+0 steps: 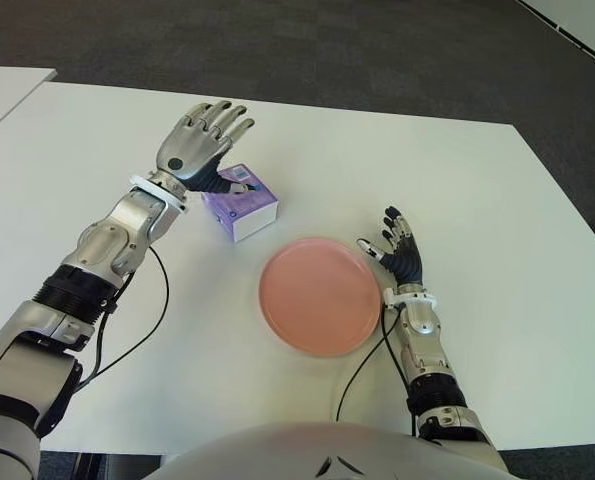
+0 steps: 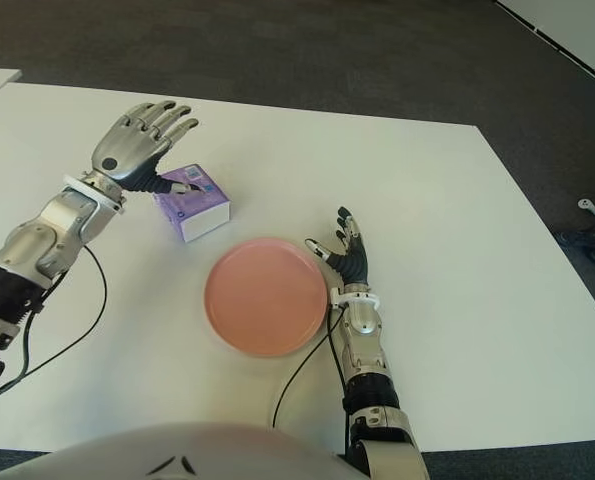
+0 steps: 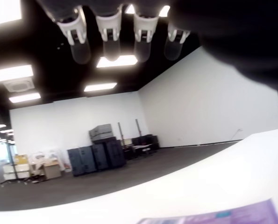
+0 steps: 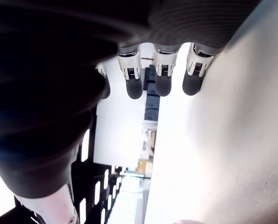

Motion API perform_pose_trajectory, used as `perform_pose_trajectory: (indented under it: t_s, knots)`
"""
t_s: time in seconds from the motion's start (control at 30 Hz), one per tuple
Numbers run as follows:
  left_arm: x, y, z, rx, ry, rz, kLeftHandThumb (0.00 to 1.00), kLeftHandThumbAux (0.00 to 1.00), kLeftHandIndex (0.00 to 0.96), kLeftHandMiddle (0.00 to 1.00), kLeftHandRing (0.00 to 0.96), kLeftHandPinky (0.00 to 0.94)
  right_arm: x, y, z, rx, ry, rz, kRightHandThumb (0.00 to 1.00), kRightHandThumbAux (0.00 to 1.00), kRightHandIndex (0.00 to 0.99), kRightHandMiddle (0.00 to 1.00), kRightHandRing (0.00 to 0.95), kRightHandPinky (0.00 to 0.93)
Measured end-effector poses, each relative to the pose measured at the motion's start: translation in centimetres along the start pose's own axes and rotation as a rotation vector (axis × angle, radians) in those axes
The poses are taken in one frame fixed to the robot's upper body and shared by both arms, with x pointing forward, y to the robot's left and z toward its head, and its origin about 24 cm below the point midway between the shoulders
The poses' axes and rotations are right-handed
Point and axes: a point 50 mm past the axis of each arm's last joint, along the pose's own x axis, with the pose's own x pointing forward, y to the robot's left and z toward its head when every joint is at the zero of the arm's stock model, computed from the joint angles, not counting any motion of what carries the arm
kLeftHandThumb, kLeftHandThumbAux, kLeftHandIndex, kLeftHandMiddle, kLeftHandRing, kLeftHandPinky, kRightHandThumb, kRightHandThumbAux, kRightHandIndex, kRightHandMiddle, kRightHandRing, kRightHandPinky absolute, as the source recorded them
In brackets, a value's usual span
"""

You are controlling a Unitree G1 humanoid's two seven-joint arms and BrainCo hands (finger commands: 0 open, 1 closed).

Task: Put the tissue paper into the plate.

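A purple and white tissue pack (image 1: pixel 240 204) lies on the white table (image 1: pixel 97 230), just behind and left of a round pink plate (image 1: pixel 320 295). My left hand (image 1: pixel 201 142) hovers over the pack's far left end with fingers spread and holds nothing; the pack's purple top (image 3: pixel 251 215) shows below the extended fingers in the left wrist view. My right hand (image 1: pixel 399 252) shows beside the plate's right rim, fingers (image 4: pixel 162 79) extended and nothing in them.
Dark carpet lies beyond the table's far edge (image 1: pixel 377 112). A second white table corner (image 1: pixel 7 85) shows at the far left. Black cables (image 1: pixel 362 365) run from both wrists across the tabletop.
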Motion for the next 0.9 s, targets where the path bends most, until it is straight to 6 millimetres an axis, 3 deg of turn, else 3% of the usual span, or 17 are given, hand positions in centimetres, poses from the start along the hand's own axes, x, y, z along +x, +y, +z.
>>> perform_pose_trajectory:
  t_s: [0.4,0.9]
  knots:
    - [-0.4,-0.9,-0.4,0.03,0.088,-0.071,0.0,0.347,0.0,0.0,0.0,0.0,0.0,0.0,0.0,-0.001,0.0,0.006,0.0,0.809,0.0,0.0,0.0,0.016]
    - [-0.9,-1.7,0.3,-0.039,0.098,-0.281,0.0,0.331,0.0,0.0,0.0,0.0,0.0,0.0,0.0,-0.002,0.001,0.01,0.0,0.804,0.0,0.0,0.0,0.013]
